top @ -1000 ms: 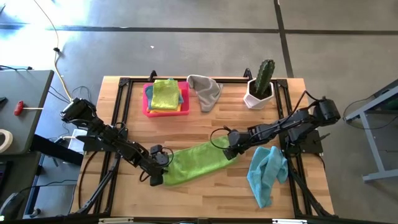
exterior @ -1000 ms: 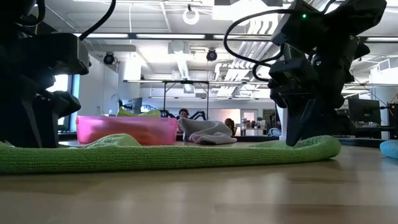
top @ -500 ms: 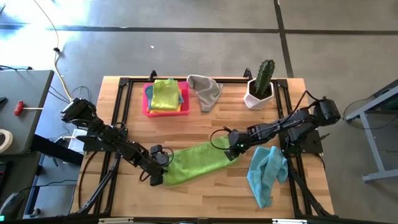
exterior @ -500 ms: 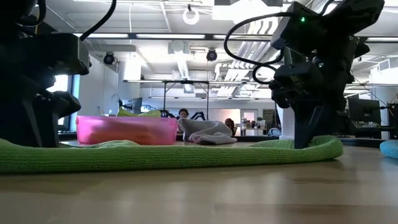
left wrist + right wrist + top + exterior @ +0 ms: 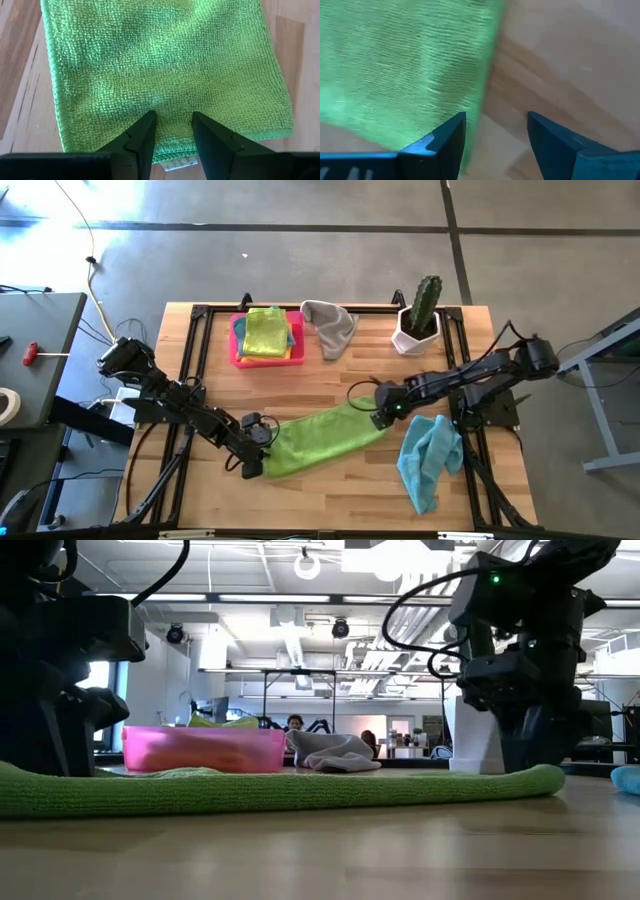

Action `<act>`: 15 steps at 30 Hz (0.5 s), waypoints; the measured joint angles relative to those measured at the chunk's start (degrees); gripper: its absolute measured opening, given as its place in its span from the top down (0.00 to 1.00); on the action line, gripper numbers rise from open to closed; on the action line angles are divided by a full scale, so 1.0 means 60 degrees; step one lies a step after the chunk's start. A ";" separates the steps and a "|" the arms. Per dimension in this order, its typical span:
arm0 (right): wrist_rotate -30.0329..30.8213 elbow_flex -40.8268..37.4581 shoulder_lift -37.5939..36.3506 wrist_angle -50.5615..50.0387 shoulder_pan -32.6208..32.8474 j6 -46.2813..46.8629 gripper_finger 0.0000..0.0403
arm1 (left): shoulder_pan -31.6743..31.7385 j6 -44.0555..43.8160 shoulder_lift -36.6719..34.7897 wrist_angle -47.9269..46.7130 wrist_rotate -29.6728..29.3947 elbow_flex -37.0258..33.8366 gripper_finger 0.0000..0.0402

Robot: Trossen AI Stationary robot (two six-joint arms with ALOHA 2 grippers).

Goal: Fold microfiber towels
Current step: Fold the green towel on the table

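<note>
A green towel (image 5: 322,438), folded into a long strip, lies flat on the table; it also shows in the low view (image 5: 280,790). My left gripper (image 5: 254,457) stands at its left end, fingers slightly apart, as in the left wrist view (image 5: 173,125). My right gripper (image 5: 386,412) stands open at the strip's right end (image 5: 545,778), one finger over the towel's edge and the other over bare wood, as in the right wrist view (image 5: 496,132). A light blue towel (image 5: 430,455) lies crumpled at the near right. A grey towel (image 5: 330,326) lies crumpled at the far side. My left gripper sets both fingertips (image 5: 148,126) on top of the green towel near its left end edge (image 5: 175,159), coming from above. The cloth lies flat on the table and shows unbunched between the fingers. My right gripper has one fingertip (image 5: 451,134) at the towel's right end edge (image 5: 482,107), pointing down. I cannot tell whether it presses on the cloth.
A pink tray (image 5: 238,345) at the far left holds folded lime, yellow and blue towels (image 5: 266,332). A cactus in a white pot (image 5: 418,320) stands at the far right. Bare wood lies along the near edge and between the tray and the green towel.
My right gripper has gone toward the table's right edge. The green towel's right end has slid along with it. The strip now lies longer and flatter, and its hump near the left end is gone. The left end has stayed under my left gripper.
</note>
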 joint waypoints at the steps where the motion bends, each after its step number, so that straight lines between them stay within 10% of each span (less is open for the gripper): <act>1: -0.0135 0.0001 0.0084 0.0225 0.0050 0.0101 0.50 | 0.0000 -0.0004 0.0000 -0.0004 0.0003 0.0000 0.69; 15: -0.1130 0.0037 0.0609 0.3120 0.0322 0.0851 0.51 | 0.0000 -0.0004 0.0000 0.0033 -0.0005 0.0000 0.69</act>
